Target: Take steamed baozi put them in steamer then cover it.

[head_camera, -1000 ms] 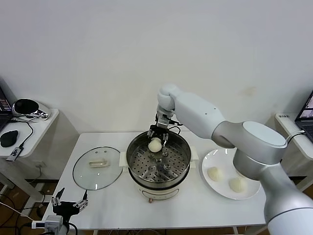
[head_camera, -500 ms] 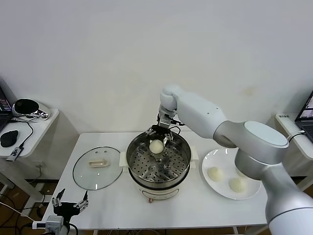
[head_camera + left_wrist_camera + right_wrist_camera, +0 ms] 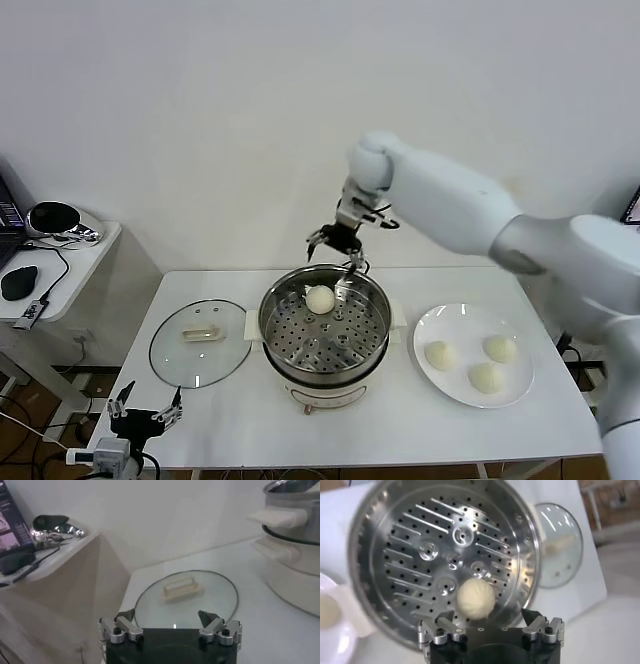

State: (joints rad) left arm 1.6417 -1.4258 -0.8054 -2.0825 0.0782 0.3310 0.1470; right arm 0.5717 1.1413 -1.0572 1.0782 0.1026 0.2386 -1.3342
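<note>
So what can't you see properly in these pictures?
- Round shiny steel steamer: cut off by the left wrist view's edge, so its inside is hidden there.
- Flat white plate: only a blurred sliver at the right wrist view's edge.
- Dark clutter on the side table: too small in the head view, blurred in the left wrist view.

Steamer (image 3: 295, 540) cut off at the left wrist view's edge.

From above, the right gripper (image 3: 490, 628) hung with its fingers spread and empty over the steamer (image 3: 370, 555), where one baozi (image 3: 476, 599) sat on the perforated tray (image 3: 420, 555), the cover (image 3: 560, 545) lying flat beside the pot.
</note>
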